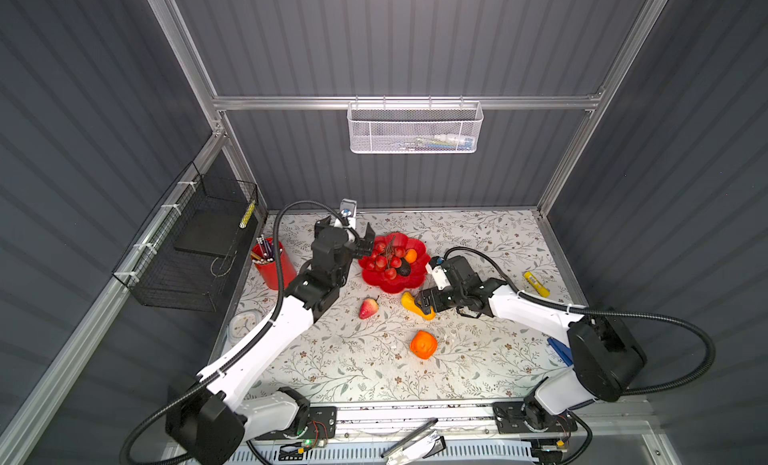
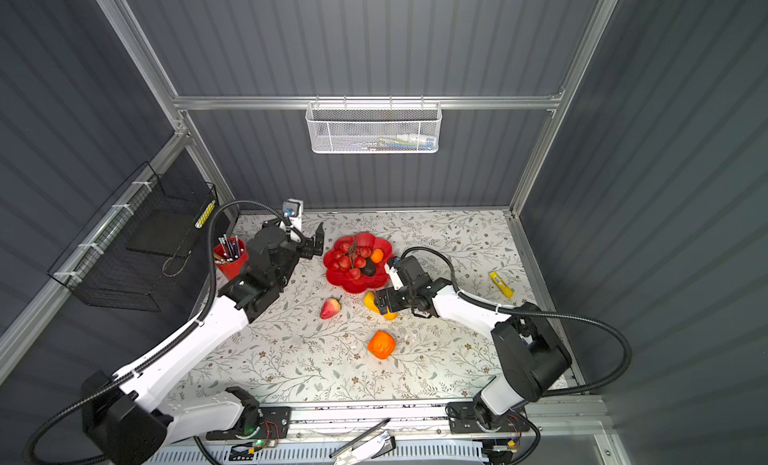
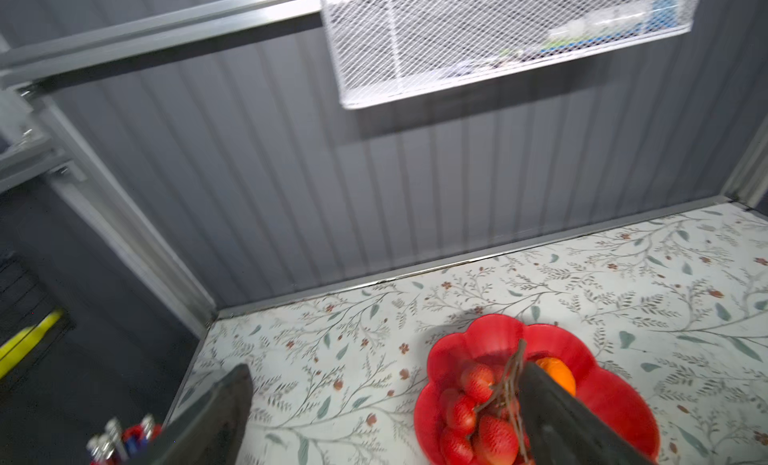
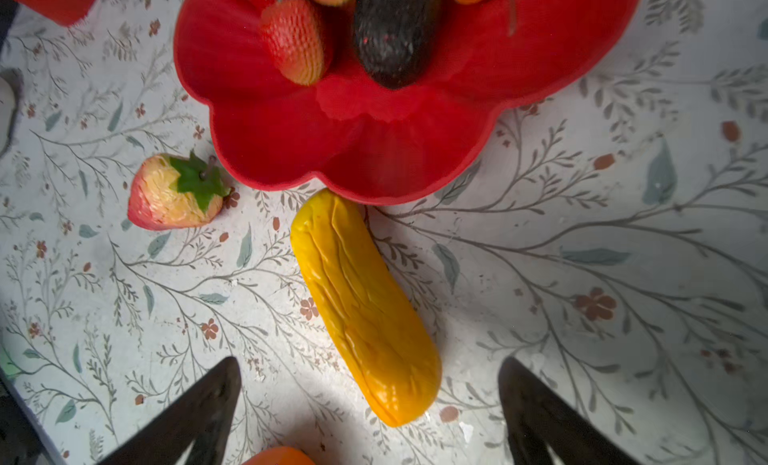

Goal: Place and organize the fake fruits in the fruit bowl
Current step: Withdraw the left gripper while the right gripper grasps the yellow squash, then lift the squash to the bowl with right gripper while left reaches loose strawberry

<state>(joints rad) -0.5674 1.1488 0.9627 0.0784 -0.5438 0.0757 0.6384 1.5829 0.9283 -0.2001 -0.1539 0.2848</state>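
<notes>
The red flower-shaped fruit bowl holds the bunch of red berries, a small orange and a dark avocado. On the table in front of it lie a strawberry, a yellow elongated fruit and an orange lumpy fruit. My left gripper hangs open and empty high above the table, left of the bowl. My right gripper is open, its fingers either side of the yellow fruit's near end without touching it.
A red pencil cup stands left of the left arm. A yellow marker lies at the right. A black wire basket hangs on the left wall and a white mesh basket on the back wall.
</notes>
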